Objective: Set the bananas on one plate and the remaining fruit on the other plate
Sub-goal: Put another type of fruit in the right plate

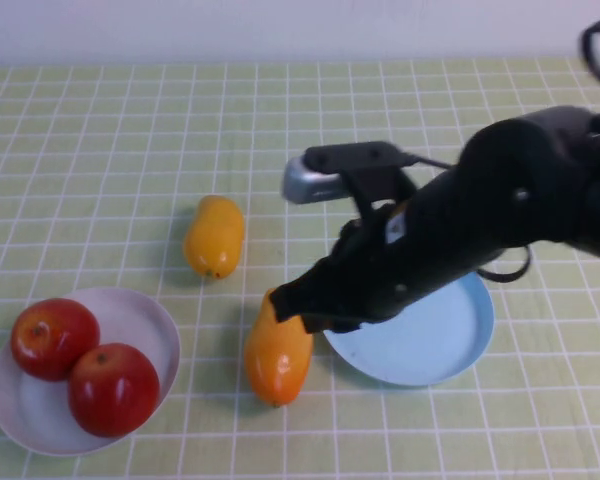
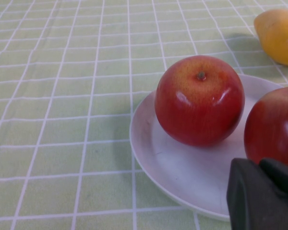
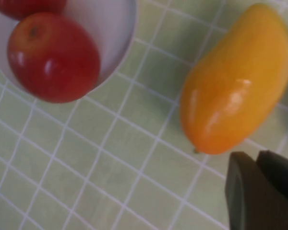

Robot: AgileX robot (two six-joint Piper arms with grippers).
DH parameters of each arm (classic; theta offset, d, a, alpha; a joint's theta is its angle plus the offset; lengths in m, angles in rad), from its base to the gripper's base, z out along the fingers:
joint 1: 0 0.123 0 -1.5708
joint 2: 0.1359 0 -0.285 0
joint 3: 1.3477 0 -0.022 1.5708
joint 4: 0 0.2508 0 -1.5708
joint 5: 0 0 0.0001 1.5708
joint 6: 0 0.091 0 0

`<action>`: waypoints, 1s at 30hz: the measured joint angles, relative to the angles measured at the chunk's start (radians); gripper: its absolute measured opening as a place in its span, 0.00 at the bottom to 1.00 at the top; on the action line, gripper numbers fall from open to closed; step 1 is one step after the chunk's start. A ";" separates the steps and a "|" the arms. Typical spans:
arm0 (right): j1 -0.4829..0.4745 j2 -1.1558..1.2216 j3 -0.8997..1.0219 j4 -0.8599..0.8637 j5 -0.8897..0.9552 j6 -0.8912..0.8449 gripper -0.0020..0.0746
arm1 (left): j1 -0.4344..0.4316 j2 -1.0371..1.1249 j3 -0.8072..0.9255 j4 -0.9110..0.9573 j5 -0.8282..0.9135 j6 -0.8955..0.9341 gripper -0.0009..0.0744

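Observation:
Two red apples (image 1: pixel 54 338) (image 1: pixel 113 388) lie on the white plate (image 1: pixel 158 325) at the near left. One yellow-orange banana (image 1: pixel 215 235) lies on the cloth mid-table. The other banana (image 1: pixel 277 358) lies just left of the empty light blue plate (image 1: pixel 430 350). My right gripper (image 1: pixel 288 300) hangs low over this banana's far end; in the right wrist view the gripper (image 3: pixel 258 157) is shut and empty beside the banana (image 3: pixel 237 81). My left gripper (image 2: pixel 260 165), shut and empty, is at the white plate's rim (image 2: pixel 149 158) next to an apple (image 2: pixel 199 100); it is outside the high view.
A green checked cloth (image 1: pixel 100 140) covers the table. My right arm (image 1: pixel 500 210) crosses over the blue plate's far side. A silver camera housing (image 1: pixel 310 180) sticks out from the arm.

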 joint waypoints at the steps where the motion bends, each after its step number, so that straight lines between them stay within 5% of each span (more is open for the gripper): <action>1: 0.025 0.029 -0.023 0.000 0.000 0.007 0.06 | 0.000 0.000 0.000 0.000 0.000 0.000 0.02; 5: 0.076 0.118 -0.103 0.000 0.024 0.081 0.28 | 0.000 0.000 0.000 0.000 0.000 0.000 0.02; 10: 0.079 0.211 -0.183 -0.018 0.060 0.221 0.71 | 0.000 0.000 0.000 0.000 0.000 0.000 0.02; 12: 0.079 0.247 -0.212 -0.035 0.072 0.266 0.80 | 0.000 0.000 0.000 0.000 0.000 0.000 0.02; 30: 0.068 0.499 -0.439 -0.185 0.213 0.406 0.86 | 0.000 0.000 0.000 0.000 0.000 0.000 0.02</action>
